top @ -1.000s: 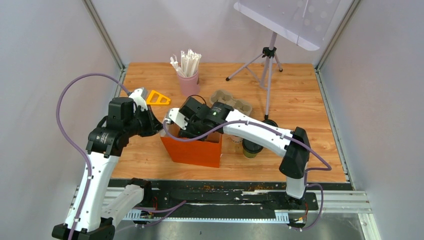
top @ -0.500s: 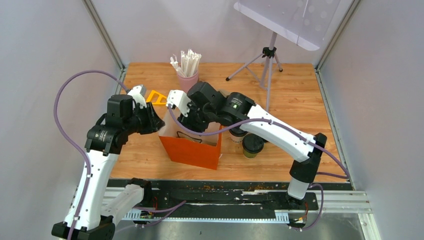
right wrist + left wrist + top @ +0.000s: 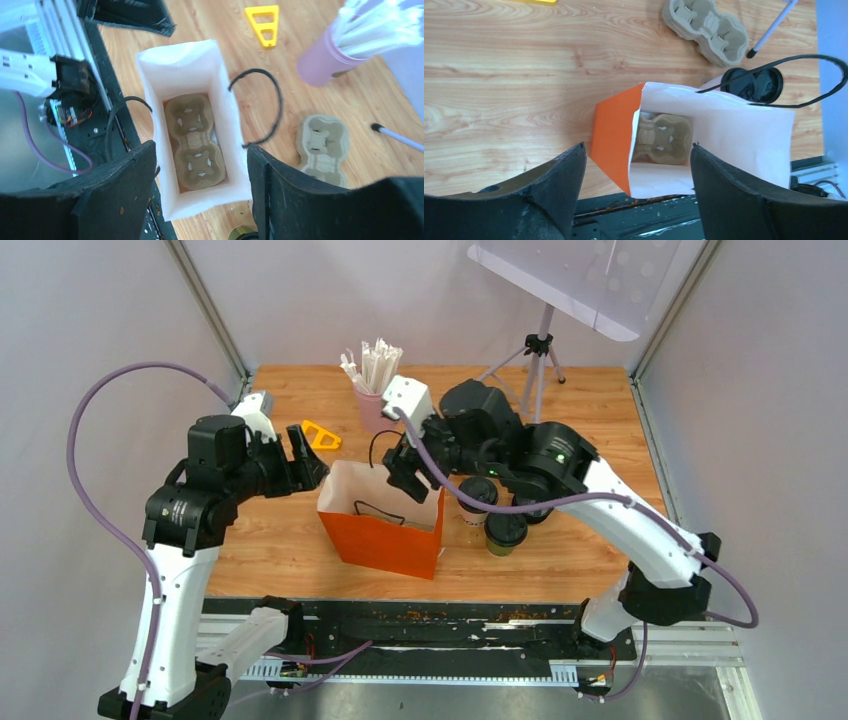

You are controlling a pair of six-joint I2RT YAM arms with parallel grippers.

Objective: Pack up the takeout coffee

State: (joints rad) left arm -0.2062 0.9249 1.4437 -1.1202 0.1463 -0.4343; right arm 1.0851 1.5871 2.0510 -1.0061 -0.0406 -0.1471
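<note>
No lettering I can read anywhere. The orange bag (image 3: 380,540) at the centre of the frame shows plain sides. Just right of it, the whitish cup (image 3: 471,513) carries some dark print, far too small to make out from here.

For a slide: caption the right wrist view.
Open jaws frame a paper bag with a two-cup pulp carrier lying at its bottom.

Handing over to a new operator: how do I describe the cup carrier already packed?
Find the orange paper bag standing open mid-table. Inside, flat on its bottom, lies a tan pulp two-cup carrier. Its lookalike sits outside on bare wood; only this one is walled in by the bag's white lining.
</note>
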